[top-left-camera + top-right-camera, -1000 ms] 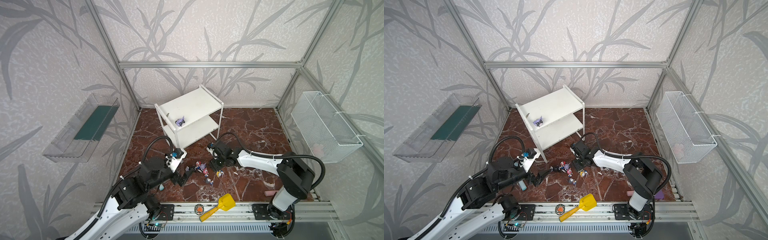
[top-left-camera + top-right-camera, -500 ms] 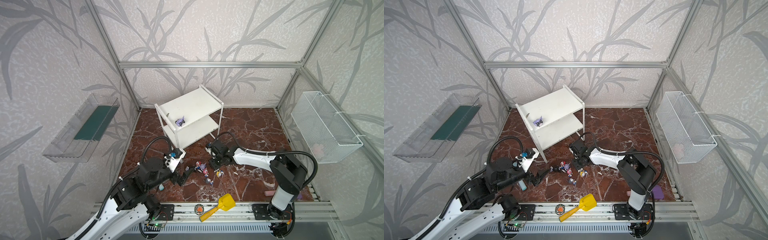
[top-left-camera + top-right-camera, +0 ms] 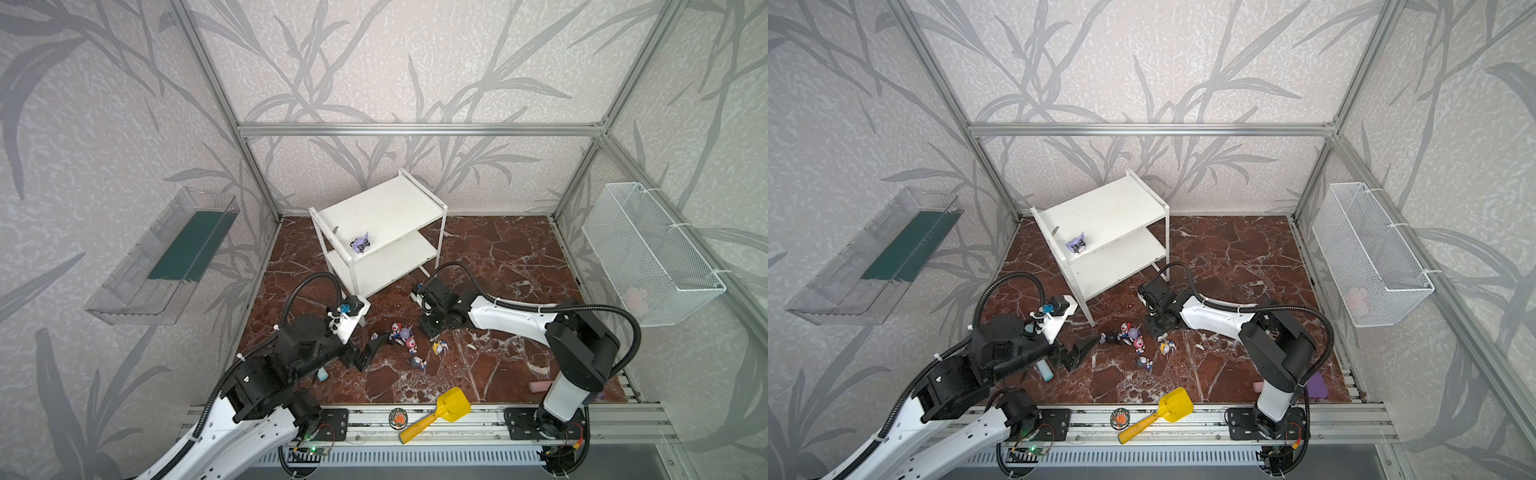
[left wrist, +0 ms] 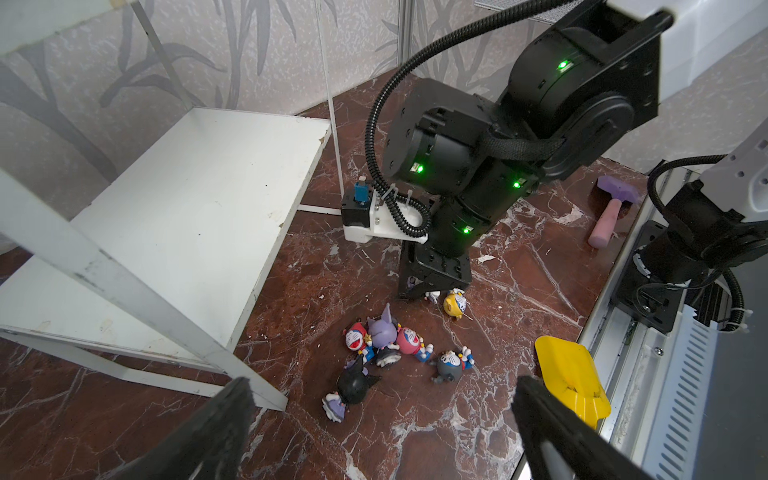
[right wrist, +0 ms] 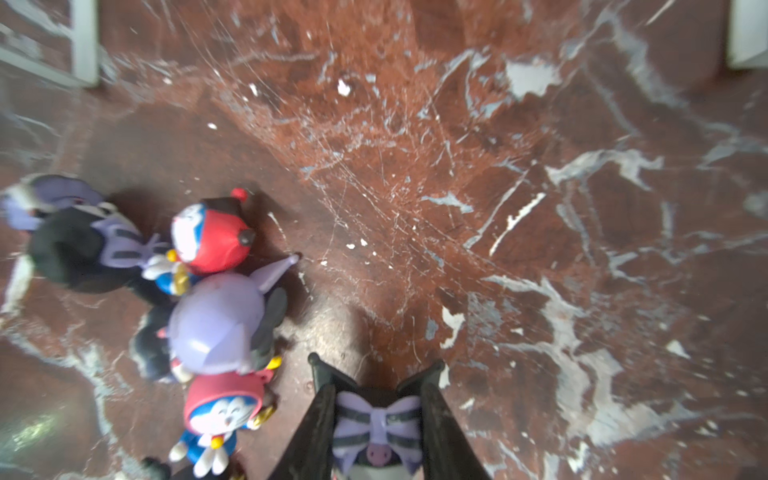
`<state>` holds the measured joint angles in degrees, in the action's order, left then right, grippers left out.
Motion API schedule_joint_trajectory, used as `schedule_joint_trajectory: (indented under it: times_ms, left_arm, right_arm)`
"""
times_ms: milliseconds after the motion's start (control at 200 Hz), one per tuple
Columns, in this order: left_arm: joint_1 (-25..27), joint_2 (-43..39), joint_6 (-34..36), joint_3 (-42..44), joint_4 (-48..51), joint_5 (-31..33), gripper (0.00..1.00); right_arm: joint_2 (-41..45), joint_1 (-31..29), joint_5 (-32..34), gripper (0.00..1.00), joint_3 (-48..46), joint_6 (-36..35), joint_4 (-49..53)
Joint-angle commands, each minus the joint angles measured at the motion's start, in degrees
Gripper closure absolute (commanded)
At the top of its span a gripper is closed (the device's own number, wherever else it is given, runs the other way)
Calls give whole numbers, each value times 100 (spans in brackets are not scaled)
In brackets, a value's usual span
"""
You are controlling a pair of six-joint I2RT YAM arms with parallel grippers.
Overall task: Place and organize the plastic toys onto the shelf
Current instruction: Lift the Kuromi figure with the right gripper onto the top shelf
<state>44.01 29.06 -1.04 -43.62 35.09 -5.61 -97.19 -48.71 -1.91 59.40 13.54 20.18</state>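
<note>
Between the right pincer's [image 5: 378, 395] fingers sits a striped purple figurine [image 5: 376, 432] with black pointed ears. Within the last second the jaws have narrowed from a wide gape until they press its flanks, so the grip looks made, though the toy is not yet lifted off the marble bench [image 5: 540, 208]. Just beside it lie the other loose toys [image 3: 405, 338], bunched together, a yellow-headed one [image 4: 454, 303] slightly apart. Facing that heap, the left pincer [image 3: 373, 348] has stayed wide open and empty. Well behind stands the shelf [image 3: 386, 208], bearing a single purple figurine [image 3: 360, 242] on its top board. Likely next comes the lift and carry to the shelf; six more wait.
</note>
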Motion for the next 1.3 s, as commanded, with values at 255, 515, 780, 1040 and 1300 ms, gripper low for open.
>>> schedule_joint_trajectory:
  times_ms: [255, 515, 780, 1040, 1300]
  left_arm:
    - [-63, -9, 17, 44, -98, -73, 1]
    - [-72, -46, -10, 20, -108, -42, 1]
    - [-81, -163, -86, -64, -182, 676, 1]
    - [-119, -619, -46, 58, -275, 971, 1]
    - [-179, -764, -24, 112, -332, 1123, 1]
  right_arm:
    - [2237, -14, 61, 70, -664, -52, -819]
    - [3664, -16, -245, 70, -1167, -389, -2113]
    - [3822, -14, -680, 70, -847, -881, -3199]
    - [2893, 2, -920, 70, 185, -1346, -3919]
    - [1982, 137, -1054, 71, 903, -1292, -4694]
